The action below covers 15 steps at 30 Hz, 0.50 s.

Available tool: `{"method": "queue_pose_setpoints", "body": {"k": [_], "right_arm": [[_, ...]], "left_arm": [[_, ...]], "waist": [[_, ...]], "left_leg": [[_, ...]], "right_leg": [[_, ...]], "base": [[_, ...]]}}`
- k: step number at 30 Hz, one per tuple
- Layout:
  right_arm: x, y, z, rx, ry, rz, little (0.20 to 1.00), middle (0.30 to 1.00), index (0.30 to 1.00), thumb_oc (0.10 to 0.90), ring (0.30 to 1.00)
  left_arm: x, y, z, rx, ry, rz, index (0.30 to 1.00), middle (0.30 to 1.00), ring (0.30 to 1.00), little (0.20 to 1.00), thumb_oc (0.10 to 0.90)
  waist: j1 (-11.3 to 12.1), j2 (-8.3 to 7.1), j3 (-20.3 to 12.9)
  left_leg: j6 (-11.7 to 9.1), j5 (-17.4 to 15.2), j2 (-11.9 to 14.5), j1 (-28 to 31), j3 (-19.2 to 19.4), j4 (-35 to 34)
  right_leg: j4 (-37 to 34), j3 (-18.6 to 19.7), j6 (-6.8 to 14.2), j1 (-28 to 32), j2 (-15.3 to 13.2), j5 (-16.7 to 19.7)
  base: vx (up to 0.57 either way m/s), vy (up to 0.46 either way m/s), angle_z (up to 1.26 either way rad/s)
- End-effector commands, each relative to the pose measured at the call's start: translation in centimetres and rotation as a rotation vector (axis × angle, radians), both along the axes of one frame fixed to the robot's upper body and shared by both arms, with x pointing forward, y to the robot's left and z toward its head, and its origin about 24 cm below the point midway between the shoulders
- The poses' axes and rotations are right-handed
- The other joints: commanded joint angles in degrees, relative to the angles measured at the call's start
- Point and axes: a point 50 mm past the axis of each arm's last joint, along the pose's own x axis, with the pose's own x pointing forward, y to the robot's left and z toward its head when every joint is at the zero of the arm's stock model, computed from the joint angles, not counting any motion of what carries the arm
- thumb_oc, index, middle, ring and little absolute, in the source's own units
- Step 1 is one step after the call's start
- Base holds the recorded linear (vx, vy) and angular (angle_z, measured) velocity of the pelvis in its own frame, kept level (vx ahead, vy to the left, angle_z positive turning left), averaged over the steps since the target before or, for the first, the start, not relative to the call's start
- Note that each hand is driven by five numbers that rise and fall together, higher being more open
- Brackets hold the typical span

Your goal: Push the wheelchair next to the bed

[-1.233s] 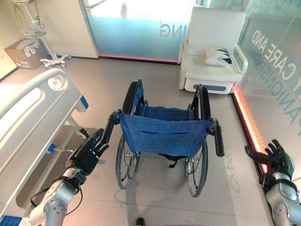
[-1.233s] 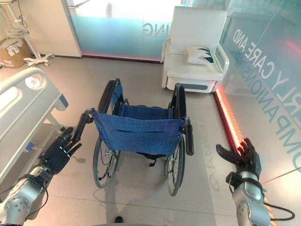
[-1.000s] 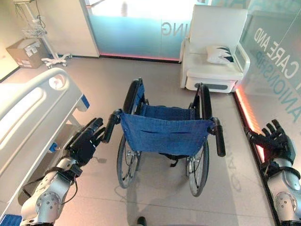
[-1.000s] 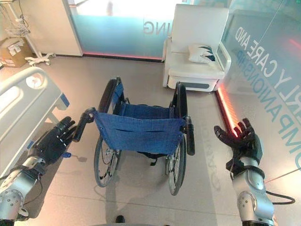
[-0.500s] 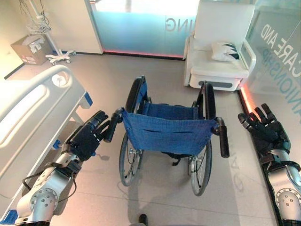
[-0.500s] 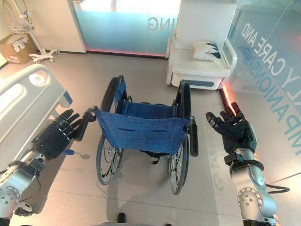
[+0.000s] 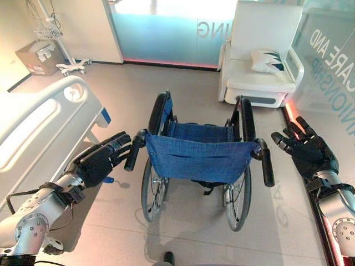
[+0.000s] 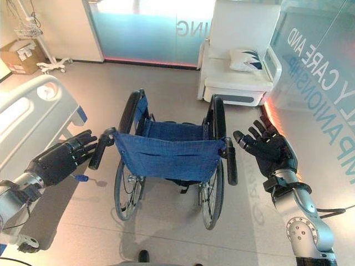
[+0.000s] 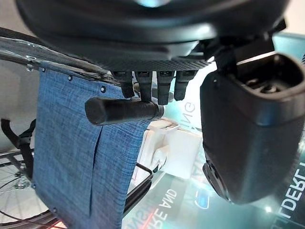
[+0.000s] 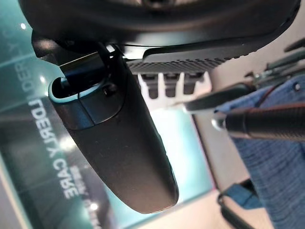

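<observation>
A wheelchair (image 7: 197, 158) with a blue cloth back and seat stands mid-floor, its back toward me. The white hospital bed (image 7: 39, 124) lies along the left. My left hand (image 7: 100, 162) is open beside the chair's left push handle (image 7: 133, 151), its fingertips just short of the grip; in the left wrist view the handle (image 9: 121, 110) lies right under the straight fingers (image 9: 157, 89). My right hand (image 8: 267, 148) is open with fingers spread, a little to the right of the right push handle (image 8: 229, 161), which also shows in the right wrist view (image 10: 267, 124).
A white armchair (image 7: 260, 61) with a cushion stands at the back right against a glass wall (image 7: 333, 61). A wheeled stand (image 7: 58, 41) and a cardboard box (image 7: 36, 58) sit at the back left. Open floor lies between bed and wheelchair.
Both hands have risen and closed in on the push handles: the left now nearly touches its grip, the right has come up and inward from low at the right. The camera shifted slightly.
</observation>
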Motion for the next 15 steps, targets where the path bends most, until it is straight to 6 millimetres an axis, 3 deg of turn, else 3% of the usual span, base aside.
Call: {"method": "queue_pose_setpoints", "body": {"k": [1,15], "right_arm": [[1.0,1.6,6.2,-0.061,-0.234,0.161,0.9,0.9,0.9,0.8,0.9],[0.8,1.5,4.4,-0.275,-0.018,0.289,0.9,0.9,0.9,0.8,0.9]], "left_arm": [[1.3,-2.9,4.8,0.022,-0.205,-0.24,0.9,0.9,0.9,0.9,0.8],[0.9,-3.2,5.3,0.002,-0.187,-0.251,0.9,0.9,0.9,0.9,0.8]], "waist": [[-0.33,2.61,-3.43],[-0.35,2.31,-3.59]], "left_leg": [[-2.12,-3.91,1.81,2.08,1.83,0.58],[-2.36,-3.6,1.77,1.95,1.6,0.58]], "right_leg": [[2.58,-2.33,-1.36,-2.71,0.07,0.76],[1.95,-2.73,-1.35,-2.45,0.43,1.15]], "base": [[0.0,0.0,0.0],[0.0,0.0,0.0]]}}
